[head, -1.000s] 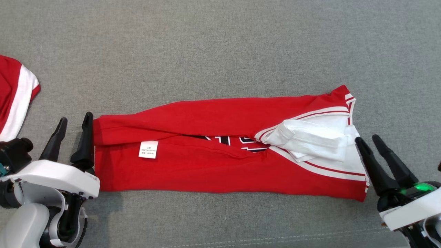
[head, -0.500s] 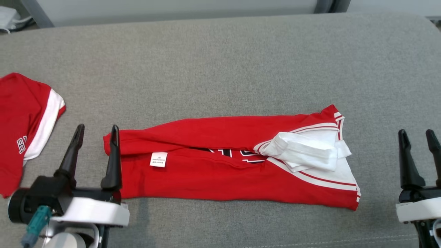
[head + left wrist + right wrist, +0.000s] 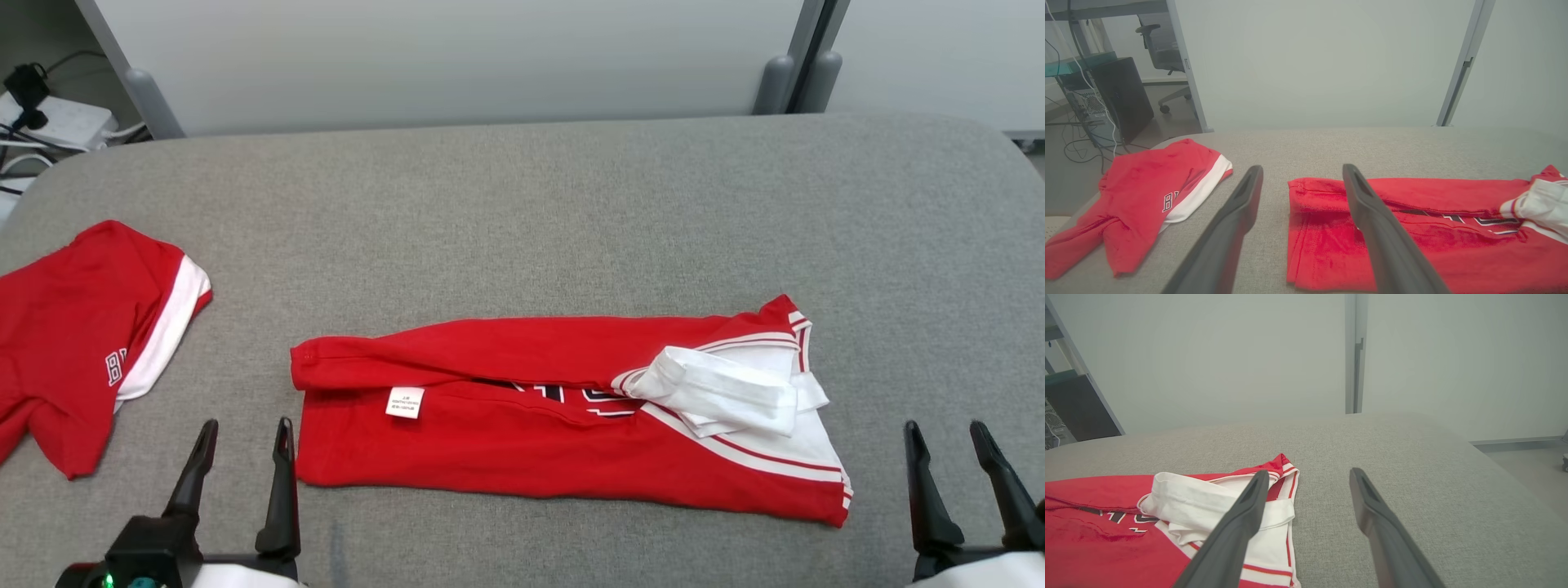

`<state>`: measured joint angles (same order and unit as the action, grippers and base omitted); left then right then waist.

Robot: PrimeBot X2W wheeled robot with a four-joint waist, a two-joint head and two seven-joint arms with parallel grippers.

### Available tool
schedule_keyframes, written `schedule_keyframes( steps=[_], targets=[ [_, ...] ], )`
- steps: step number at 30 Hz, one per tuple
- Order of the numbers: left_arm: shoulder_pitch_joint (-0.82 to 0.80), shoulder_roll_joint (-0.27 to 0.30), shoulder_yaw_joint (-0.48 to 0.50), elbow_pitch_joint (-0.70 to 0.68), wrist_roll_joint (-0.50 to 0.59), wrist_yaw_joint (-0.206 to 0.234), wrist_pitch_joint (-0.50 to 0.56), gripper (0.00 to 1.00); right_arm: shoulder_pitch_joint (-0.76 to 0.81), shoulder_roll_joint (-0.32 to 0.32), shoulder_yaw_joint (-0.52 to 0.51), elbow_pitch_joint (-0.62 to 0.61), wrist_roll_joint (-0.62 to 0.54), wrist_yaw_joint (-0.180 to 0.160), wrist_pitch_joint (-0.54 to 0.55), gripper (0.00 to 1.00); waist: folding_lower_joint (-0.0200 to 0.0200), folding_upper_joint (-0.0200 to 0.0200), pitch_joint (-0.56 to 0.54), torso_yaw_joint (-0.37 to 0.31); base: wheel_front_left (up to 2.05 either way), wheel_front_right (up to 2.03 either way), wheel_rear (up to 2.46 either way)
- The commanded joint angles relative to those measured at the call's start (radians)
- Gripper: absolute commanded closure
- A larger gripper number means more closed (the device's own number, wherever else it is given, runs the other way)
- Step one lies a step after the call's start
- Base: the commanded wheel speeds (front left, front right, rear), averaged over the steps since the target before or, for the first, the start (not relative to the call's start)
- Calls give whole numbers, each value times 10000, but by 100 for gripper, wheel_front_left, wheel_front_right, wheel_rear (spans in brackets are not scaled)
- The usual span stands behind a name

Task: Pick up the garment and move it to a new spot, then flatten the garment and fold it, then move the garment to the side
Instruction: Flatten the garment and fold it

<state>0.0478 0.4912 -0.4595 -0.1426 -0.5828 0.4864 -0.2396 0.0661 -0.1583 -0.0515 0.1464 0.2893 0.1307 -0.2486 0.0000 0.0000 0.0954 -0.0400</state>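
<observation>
At the far left of the grey fabric surface, a red-and-white cloth lies loosely spread. A white band runs along its right edge and part of a printed word shows beside the band. It lies well apart from everything else on the surface.

To its right, at the near edge, is the left hand. Its two dark fingers point away from the robot and stand wide apart, with nothing between them. The finger on the right is just beside the near-left corner of the garment. That finger does not touch the cloth.

The garment lies across the middle of the surface as a long red band, folded lengthwise with its two long edges meeting in a seam-like gap. A small white label sits near its left end. Dark lettering shows in the gap. Toward the right end a white sleeve is bunched on top, and white panels with red stripes run down to the near-right corner.

Farther right, at the near edge, is the right hand. Its fingers are also spread wide and hold nothing. A strip of bare surface separates it from the garment's right end.
</observation>
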Motion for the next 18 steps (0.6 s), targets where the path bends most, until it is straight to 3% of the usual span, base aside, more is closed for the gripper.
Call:
schedule_keyframes(
  steps=[1, 18],
  targets=[
    [-157, 239, 348, -100, 108, 40, -125, 0, 110, -159, 124, -147, -141, 0, -93, 0, 0, 0, -203, 52, 0, 0, 0],
    [-32, 171, 311, 35, -18, 22, -116, 0, 194, -91, 112, -330, -272, 0, 101, 0, 0, 0, -137, 30, 0, 0, 0]
  ],
)
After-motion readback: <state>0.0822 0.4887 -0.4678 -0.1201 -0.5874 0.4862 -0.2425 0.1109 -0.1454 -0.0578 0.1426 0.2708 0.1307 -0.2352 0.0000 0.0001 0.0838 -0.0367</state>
